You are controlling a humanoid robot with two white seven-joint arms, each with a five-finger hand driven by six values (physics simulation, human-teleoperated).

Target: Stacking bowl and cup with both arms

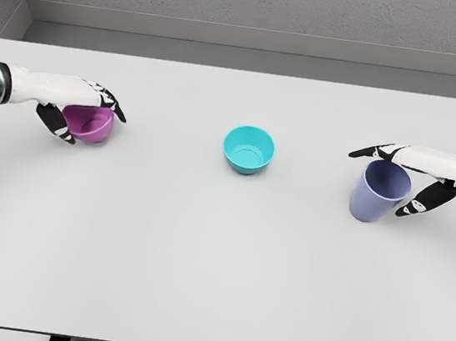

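left of the teal bowl [248,149], the left robot hand [80,109] gripped the purple bowl [89,124]; right of it, the right robot hand [408,179] gripped the cup [379,191]. grasping looked done; next, lifting both toward the teal bowl.

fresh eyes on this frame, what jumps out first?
Three coloured vessels strung across a bare white table: a teal bowl alone at the centre, a purple bowl far left, a lavender cup far right. Next, the symmetry: the left hand is closed around the purple bowl and the right hand around the cup's rim, both tilted toward the middle.
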